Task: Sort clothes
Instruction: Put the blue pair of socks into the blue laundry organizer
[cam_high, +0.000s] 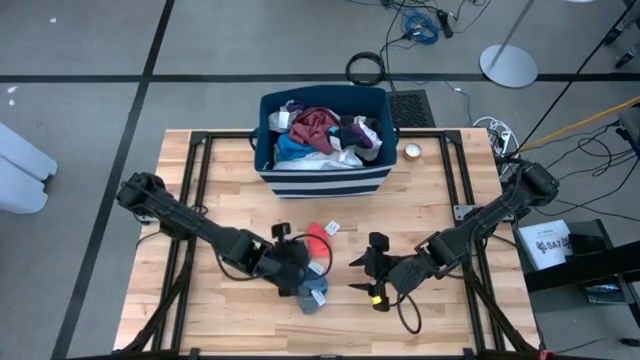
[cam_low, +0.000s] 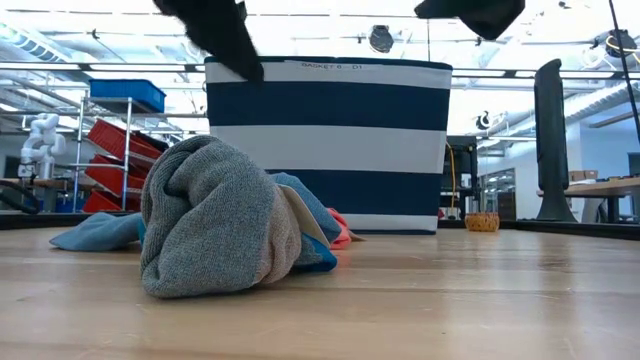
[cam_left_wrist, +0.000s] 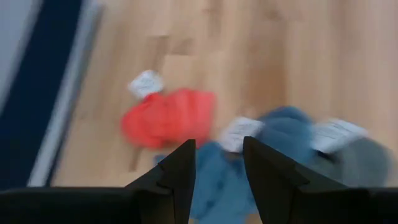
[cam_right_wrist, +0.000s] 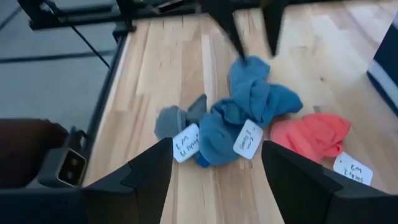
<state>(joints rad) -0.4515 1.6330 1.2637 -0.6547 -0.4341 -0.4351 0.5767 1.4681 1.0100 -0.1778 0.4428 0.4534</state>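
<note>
Nearest the low camera, a grey garment (cam_low: 215, 220) bunched on the worktop (cam_low: 450, 300), with a blue garment (cam_low: 305, 215) tucked behind it and a red-orange piece (cam_low: 340, 228) peeking out beyond. From above, the same small heap lying just toward 6 o'clock of the worktop's middle, red-orange piece (cam_high: 318, 237) at its 12 o'clock edge, white tags showing on each. Left gripper (cam_high: 300, 262) hovering right over the heap, jaws parted a moderate way and empty, blue and red-orange cloth visible between and beyond them in its wrist view. Right gripper (cam_high: 372, 268) poised at 3 o'clock of the heap, just beside it, jaws spread wide and holding nothing. At 12 o'clock on the worktop, the striped bin (cam_high: 322, 175) standing with most of the clothes (cam_high: 320, 135) piled inside: maroon, white, blue and dark pieces. Judging by this layout, sorting barely under way: only three garments out and clumped together, not yet separated into groups, the bulk left in the bin.
</note>
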